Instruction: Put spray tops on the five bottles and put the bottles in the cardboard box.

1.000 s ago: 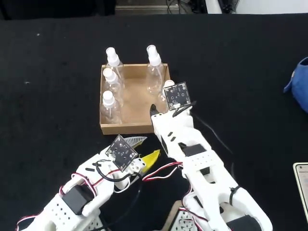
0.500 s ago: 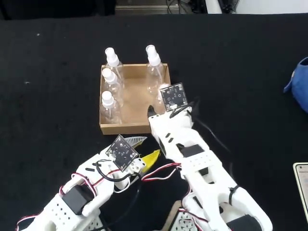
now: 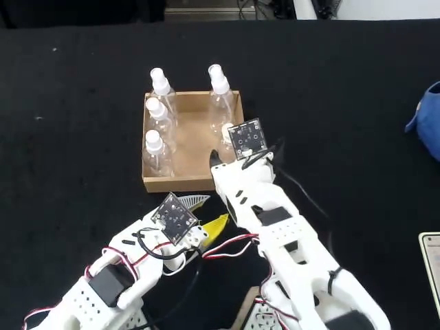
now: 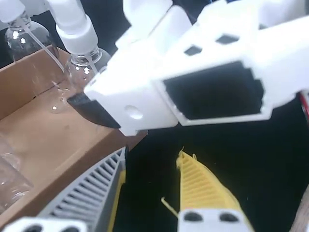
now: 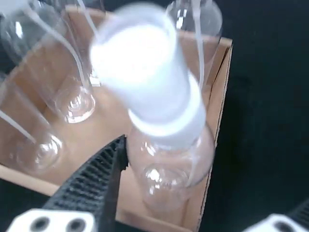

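Both arms were white plastic with black servos. The left arm [image 3: 130, 245] carried red and white cables [image 3: 230, 243], a grey ribbed finger [image 4: 89, 195] and a yellow finger [image 4: 203, 193]; the right arm [image 3: 289, 240] had a black ribbed finger [image 5: 91, 186]. Each wrist bore a square black board [image 3: 175, 218].

The bottles [image 3: 157, 157] are glossy clear plastic, the box [image 3: 175, 183] matt cardboard.

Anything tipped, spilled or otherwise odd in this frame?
Nothing stands out. Four capped bottles stand upright in the cardboard box. The fifth bottle, also capped, stands between the open fingers of the right pincer just inside the box's right wall. No spill or damage shows.
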`<state>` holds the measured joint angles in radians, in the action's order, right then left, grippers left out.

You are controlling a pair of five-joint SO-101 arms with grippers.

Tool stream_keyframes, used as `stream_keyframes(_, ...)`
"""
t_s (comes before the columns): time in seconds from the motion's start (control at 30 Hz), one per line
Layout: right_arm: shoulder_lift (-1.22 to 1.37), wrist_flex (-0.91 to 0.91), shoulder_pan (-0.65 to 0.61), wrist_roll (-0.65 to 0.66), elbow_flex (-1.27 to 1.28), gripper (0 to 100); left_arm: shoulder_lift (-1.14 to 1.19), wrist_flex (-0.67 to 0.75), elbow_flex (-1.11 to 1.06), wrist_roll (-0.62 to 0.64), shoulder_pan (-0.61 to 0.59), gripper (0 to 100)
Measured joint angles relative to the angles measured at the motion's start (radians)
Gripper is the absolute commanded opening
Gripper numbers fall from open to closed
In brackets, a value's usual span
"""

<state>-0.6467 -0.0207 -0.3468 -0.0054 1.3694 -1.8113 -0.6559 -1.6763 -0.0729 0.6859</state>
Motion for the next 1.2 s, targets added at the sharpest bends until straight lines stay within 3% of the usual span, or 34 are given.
stream_keyframes(0.2,-0.124,0.121,-0.002,0.000,0.000,53.1,0.000,0.000,0.000,0.000,0.000,3)
stream_keyframes(0.47,-0.173,0.155,-0.002,0.000,0.002,53.1,0.000,0.000,0.000,0.000,0.000,3)
stream_keyframes(0.87,-0.601,0.626,-0.003,0.000,0.000,51.8,0.000,0.000,0.000,0.000,0.000,3)
stream_keyframes(0.97,-0.721,0.721,0.003,0.000,0.000,37.1,0.000,0.000,0.000,0.000,0.000,3)
stream_keyframes(1.1,-0.861,0.798,0.115,0.002,0.000,3.9,0.000,0.000,0.000,0.000,0.000,3)
stream_keyframes(1.13,-0.891,0.804,0.150,0.002,0.000,0.4,0.000,0.000,0.000,0.000,0.000,3)
stream_keyframes(1.2,-0.950,0.807,0.230,0.002,0.000,8.4,0.000,-0.021,0.000,0.000,0.000,3)
